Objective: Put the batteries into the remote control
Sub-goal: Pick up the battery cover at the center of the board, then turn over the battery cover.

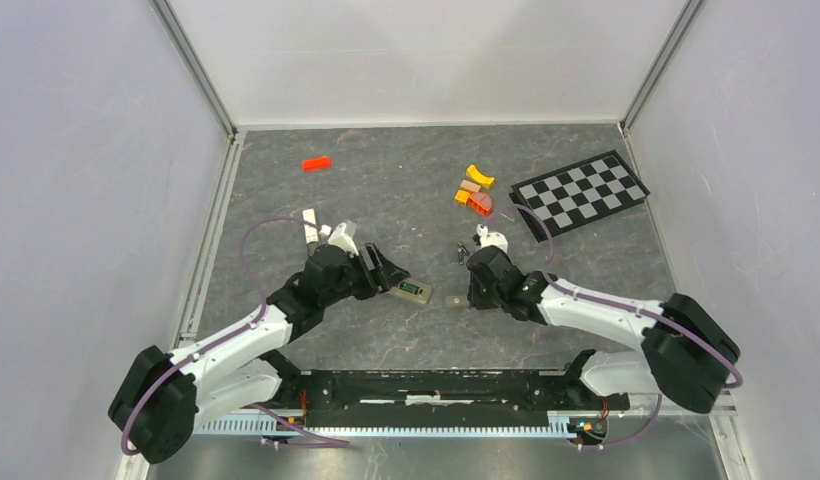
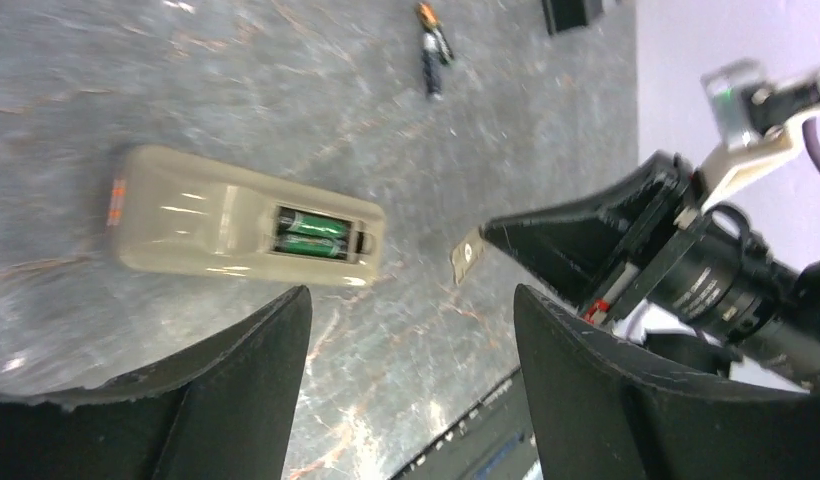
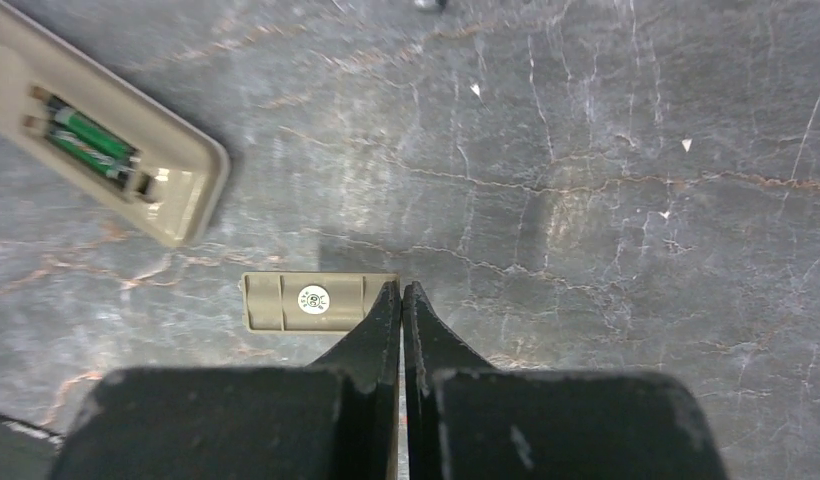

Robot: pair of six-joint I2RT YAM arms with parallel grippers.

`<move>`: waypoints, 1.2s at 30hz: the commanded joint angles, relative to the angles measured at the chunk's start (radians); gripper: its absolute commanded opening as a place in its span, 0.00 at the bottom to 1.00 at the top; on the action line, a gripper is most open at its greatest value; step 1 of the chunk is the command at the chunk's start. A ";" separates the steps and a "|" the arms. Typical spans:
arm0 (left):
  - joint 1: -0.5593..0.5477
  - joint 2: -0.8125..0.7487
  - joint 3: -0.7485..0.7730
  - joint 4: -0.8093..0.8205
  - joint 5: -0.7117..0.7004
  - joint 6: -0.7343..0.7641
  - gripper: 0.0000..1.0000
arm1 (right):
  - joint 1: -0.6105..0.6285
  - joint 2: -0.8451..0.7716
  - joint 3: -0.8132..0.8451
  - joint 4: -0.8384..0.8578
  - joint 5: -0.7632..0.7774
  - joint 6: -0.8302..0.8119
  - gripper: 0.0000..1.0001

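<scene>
The remote control [image 2: 186,215] lies back up on the grey table, and two green batteries [image 2: 311,232] sit in its recess. The top view shows the remote control [image 1: 413,290] between the two arms. Its loose tan battery cover [image 3: 306,300] lies flat just right of it. My left gripper [image 2: 413,300] is open, empty, and hovers beside the remote. My right gripper [image 3: 402,288] is shut with its tips against the cover's right end. I cannot tell whether the cover is pinched. Two spare batteries [image 2: 434,50] lie further back.
Orange and yellow blocks [image 1: 474,190] and a checkerboard [image 1: 580,192] lie at the back right. A red block [image 1: 316,163] sits at the back left. A white bar [image 1: 310,225] lies behind my left arm. White walls enclose the table.
</scene>
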 commanded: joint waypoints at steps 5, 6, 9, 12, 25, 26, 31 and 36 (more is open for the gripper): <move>-0.017 0.158 0.043 0.312 0.369 0.045 0.77 | 0.003 -0.174 -0.030 0.203 -0.055 0.016 0.00; -0.019 0.176 0.051 0.330 0.379 0.034 0.76 | 0.003 -0.178 -0.019 0.207 -0.065 0.008 0.00; -0.023 0.213 0.081 0.345 0.384 -0.003 0.74 | 0.003 -0.184 -0.005 0.209 -0.069 -0.009 0.00; -0.025 0.254 0.103 0.360 0.388 -0.037 0.70 | 0.005 -0.192 -0.001 0.223 -0.089 -0.022 0.00; -0.059 0.369 0.144 0.395 0.382 -0.095 0.44 | 0.003 -0.212 0.030 0.243 -0.127 -0.036 0.00; -0.062 0.374 0.149 0.396 0.386 -0.094 0.42 | 0.003 -0.209 0.030 0.245 -0.127 -0.037 0.00; -0.064 0.385 0.154 0.410 0.396 -0.084 0.15 | 0.004 -0.196 0.037 0.247 -0.132 -0.024 0.00; -0.064 0.363 0.199 0.365 0.395 0.079 0.02 | -0.025 -0.219 0.070 0.173 -0.147 0.037 0.39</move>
